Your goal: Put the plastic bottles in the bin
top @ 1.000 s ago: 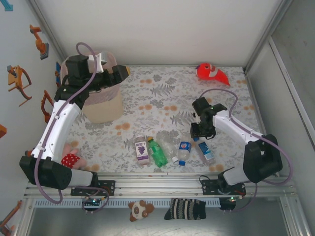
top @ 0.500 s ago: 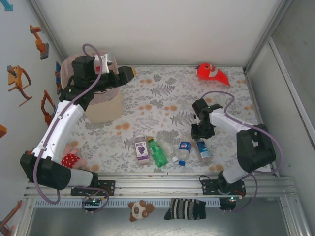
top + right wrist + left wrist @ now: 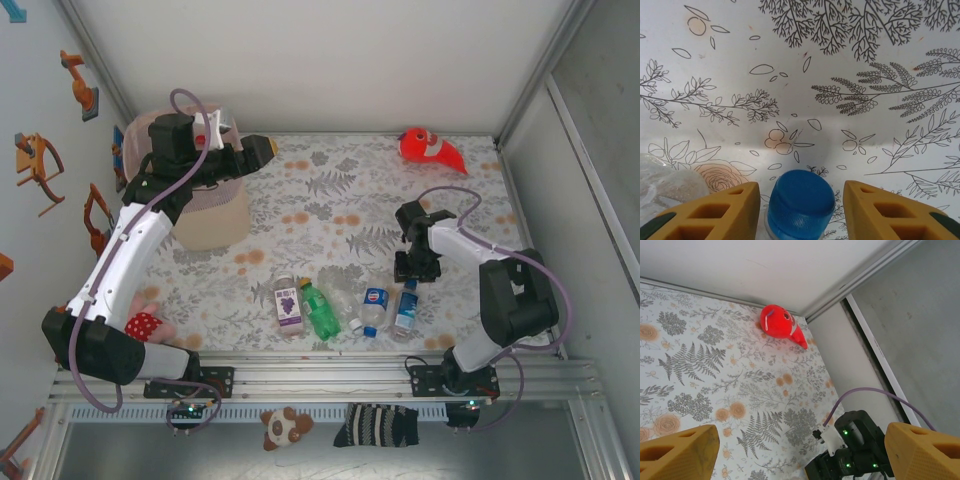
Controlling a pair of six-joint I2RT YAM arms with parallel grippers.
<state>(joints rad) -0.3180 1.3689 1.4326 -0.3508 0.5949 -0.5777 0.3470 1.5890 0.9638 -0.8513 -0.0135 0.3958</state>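
Observation:
Several plastic bottles lie in a row near the table's front edge: a purple-labelled one point(image 3: 288, 303), a green one point(image 3: 321, 311), a clear one with a blue label point(image 3: 375, 308) and a blue-capped one point(image 3: 405, 308). My right gripper point(image 3: 413, 272) hangs over that last bottle. Its blue cap point(image 3: 800, 205) sits between the yellow fingers point(image 3: 730, 212) with a gap on each side, so the right gripper point(image 3: 801, 212) is open. A crumpled clear bottle point(image 3: 660, 185) lies to its left. The pink bin point(image 3: 207, 222) stands at the back left. My left gripper point(image 3: 262, 150) is beside its right rim, open and empty point(image 3: 800, 455).
A red-orange fish plush point(image 3: 430, 148) point(image 3: 780, 325) lies at the back right corner. A pink and red soft toy point(image 3: 146, 325) sits by the left arm's base. A bear plush point(image 3: 285, 426) and a striped sock point(image 3: 380, 425) lie below the front rail. Walls close in on both sides.
The right gripper came down lower, and its jaws now stand wider around the cap. The blue-capped bottle swung from slanting to nearly straight. The left gripper shifted right, off the bin.

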